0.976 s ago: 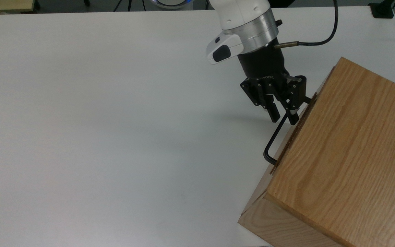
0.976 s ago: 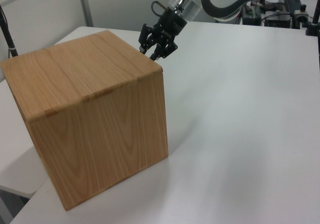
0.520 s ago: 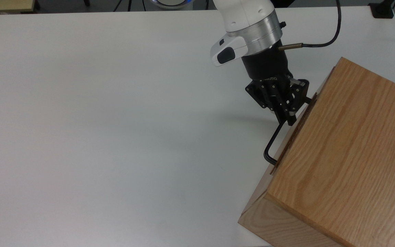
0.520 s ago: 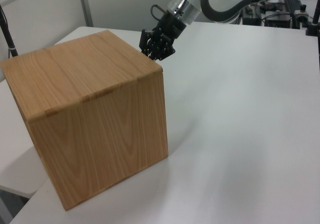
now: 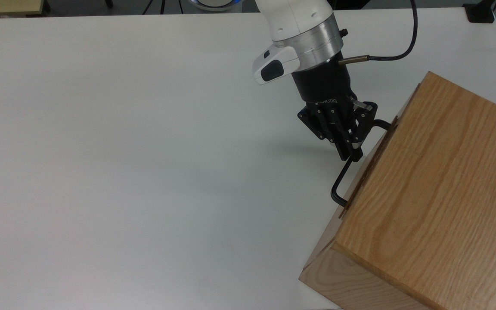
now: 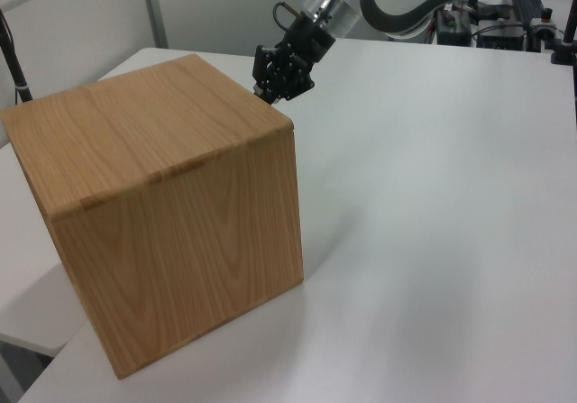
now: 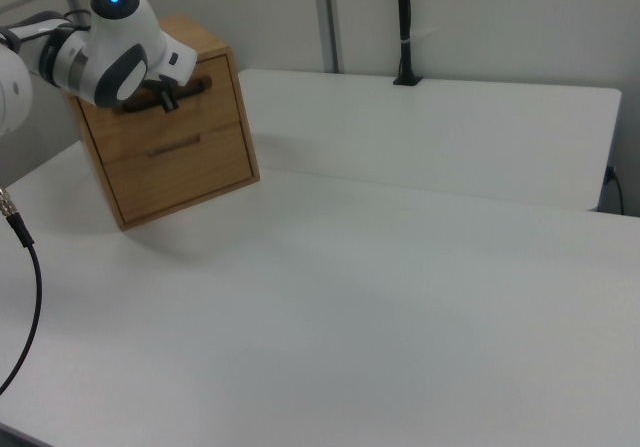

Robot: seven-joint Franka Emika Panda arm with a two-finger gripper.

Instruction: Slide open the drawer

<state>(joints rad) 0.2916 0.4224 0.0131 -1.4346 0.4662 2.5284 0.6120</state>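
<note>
The drawer (image 5: 357, 183) is the upper front panel of an oak box casing (image 5: 437, 193) at the top view's right; in that view the panel is a narrow strip. Its thin black U-shaped handle (image 5: 339, 178) sticks out toward the table. My gripper (image 5: 351, 151) comes down from the top view's upper left and is shut on the upper part of the handle bar. In the left view my gripper (image 6: 270, 95) sits just behind the casing's (image 6: 162, 205) far top edge. In the right view the drawer (image 7: 215, 102) front sits about level with the casing face, partly behind my white wrist (image 7: 120, 57).
The box stands on a wide white table (image 5: 144, 150). A black cable (image 5: 403, 47) loops from my wrist. A lower front panel with a slot (image 7: 175, 148) sits under the drawer. A black post (image 7: 403, 27) stands at the table's far edge in the right view.
My fingers stood apart around the handle bar a second ago and have closed on it. My wrist has since shifted slightly toward the top view's left. The casing has not moved.
</note>
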